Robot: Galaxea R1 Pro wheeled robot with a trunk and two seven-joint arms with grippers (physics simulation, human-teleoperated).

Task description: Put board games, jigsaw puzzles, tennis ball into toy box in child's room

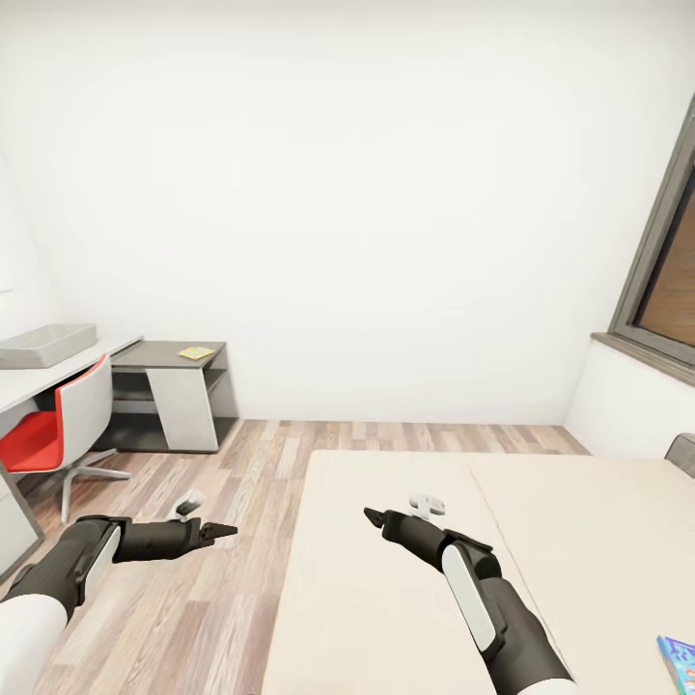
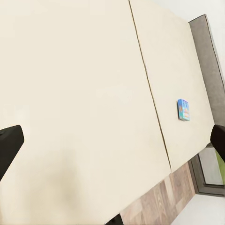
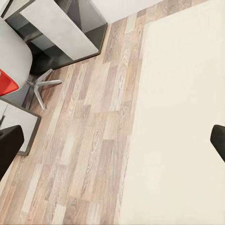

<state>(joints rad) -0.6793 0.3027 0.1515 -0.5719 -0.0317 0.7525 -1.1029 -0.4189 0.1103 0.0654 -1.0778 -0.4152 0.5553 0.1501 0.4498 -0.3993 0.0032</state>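
The light grey toy box [image 1: 46, 345] stands on the white table [image 1: 39, 382] at the far left. A flat yellow piece [image 1: 196, 353], perhaps a jigsaw puzzle, lies on the lower dark grey unit [image 1: 159, 356]. The bed [image 1: 405, 589] with its beige mattress spreads in front of me. A small blue board game [image 1: 679, 666] lies on it at the lower right, near the grey headboard [image 2: 206, 61]; the left wrist view has this box [image 2: 183, 109] too. My left gripper [image 1: 222, 530] hangs open over the floor beside the bed. My right gripper [image 1: 371, 514] is open above the mattress, empty.
A red and white swivel chair [image 1: 53, 425] stands at the table on the wood-plank floor [image 1: 193, 598]. A dark-framed window [image 1: 666, 280] is in the right wall. The floor strip between bed and desk unit is wide.
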